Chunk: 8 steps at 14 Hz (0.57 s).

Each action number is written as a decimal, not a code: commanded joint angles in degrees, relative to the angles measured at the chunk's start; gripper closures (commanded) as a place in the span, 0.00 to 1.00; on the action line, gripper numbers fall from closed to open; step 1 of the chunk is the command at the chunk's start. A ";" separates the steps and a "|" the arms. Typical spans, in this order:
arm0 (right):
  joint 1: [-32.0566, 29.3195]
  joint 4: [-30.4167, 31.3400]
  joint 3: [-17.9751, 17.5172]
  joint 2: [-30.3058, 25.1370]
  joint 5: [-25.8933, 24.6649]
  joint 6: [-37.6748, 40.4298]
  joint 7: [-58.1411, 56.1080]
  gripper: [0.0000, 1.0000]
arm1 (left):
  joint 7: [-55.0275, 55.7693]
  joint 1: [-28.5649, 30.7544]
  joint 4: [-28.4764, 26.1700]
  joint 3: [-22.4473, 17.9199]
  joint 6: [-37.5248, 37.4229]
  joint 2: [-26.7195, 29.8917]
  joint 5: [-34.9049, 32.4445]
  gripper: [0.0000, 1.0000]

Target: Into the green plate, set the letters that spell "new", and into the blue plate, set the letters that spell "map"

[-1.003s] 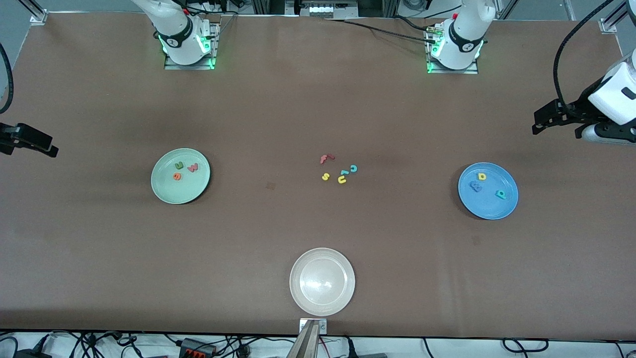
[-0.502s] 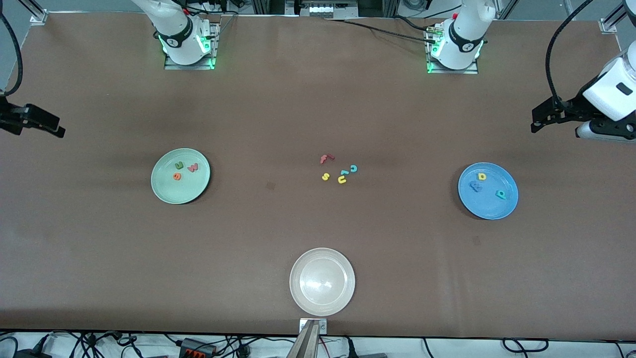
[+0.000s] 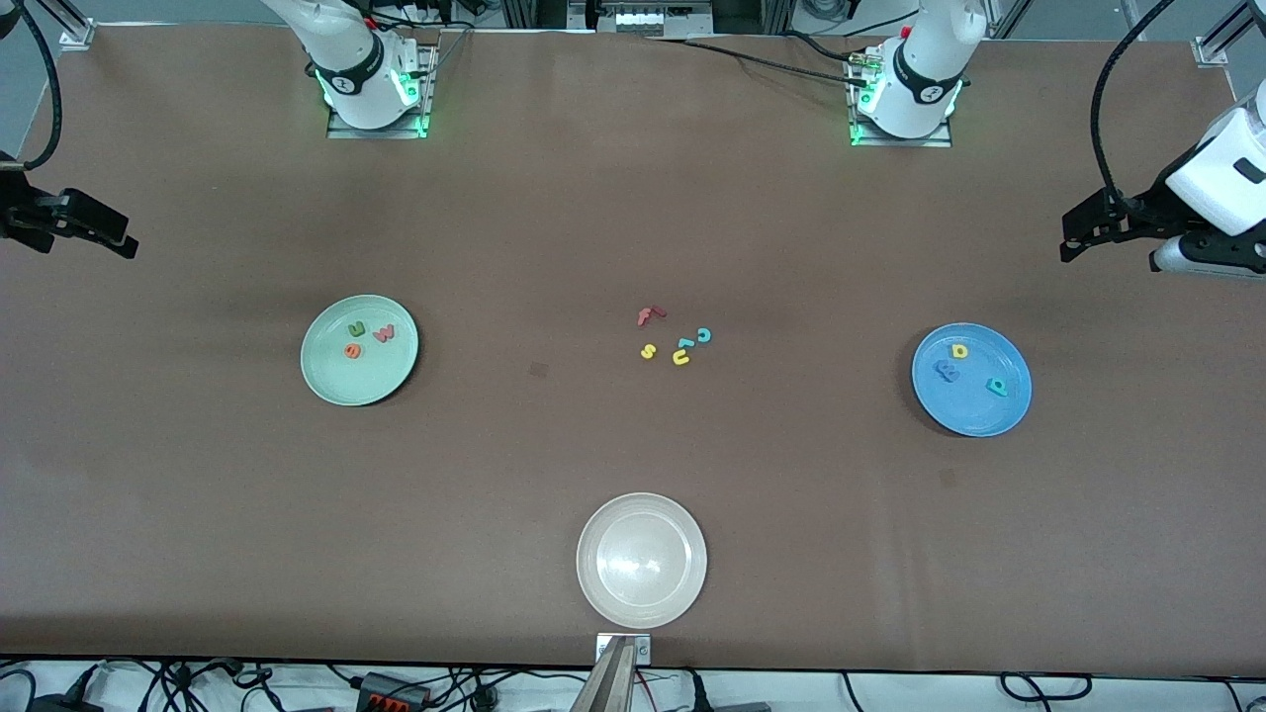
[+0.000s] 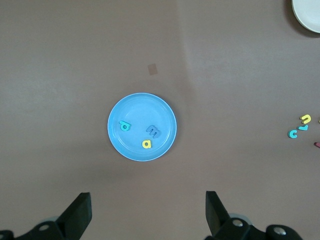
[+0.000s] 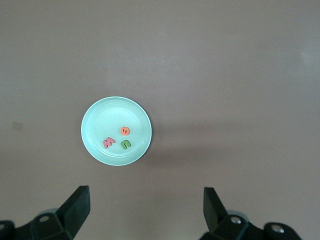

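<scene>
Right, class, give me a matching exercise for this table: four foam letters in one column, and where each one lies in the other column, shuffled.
Letters:
1. orange e
2. yellow a
3. red f
4. teal p

Places:
A. on the bare table, in the middle cluster
B. in the green plate
C. in the blue plate, beside the blue m
D. in the blue plate, nearest the front camera of its three letters

Pairs: 1-B, 2-C, 3-A, 4-D
</scene>
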<state>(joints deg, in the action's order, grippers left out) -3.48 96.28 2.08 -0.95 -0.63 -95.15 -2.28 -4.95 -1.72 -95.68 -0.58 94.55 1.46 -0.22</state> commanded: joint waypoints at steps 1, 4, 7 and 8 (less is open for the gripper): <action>-0.91 1.45 -1.02 -1.16 -0.78 -0.92 -0.35 0.00 | -0.85 -0.22 0.93 0.14 -1.21 0.21 -1.45 0.00; -0.91 1.63 -1.02 -0.98 -0.78 -0.92 -0.44 0.00 | -0.85 -0.21 0.93 0.14 -1.48 0.30 -1.45 0.00; -0.91 2.33 -1.11 -0.98 -0.78 -1.62 -0.44 0.00 | -0.85 -0.22 0.93 0.14 -1.92 0.30 -1.45 0.00; -0.91 2.33 -1.11 -0.89 -0.78 -1.97 -0.61 0.00 | -0.94 -0.13 0.93 0.05 -1.92 0.30 -1.45 0.00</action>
<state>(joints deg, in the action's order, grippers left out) -3.48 97.33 2.02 -0.95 -0.69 -95.89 -2.30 -4.95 -1.73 -95.65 -0.58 93.96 1.46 -0.22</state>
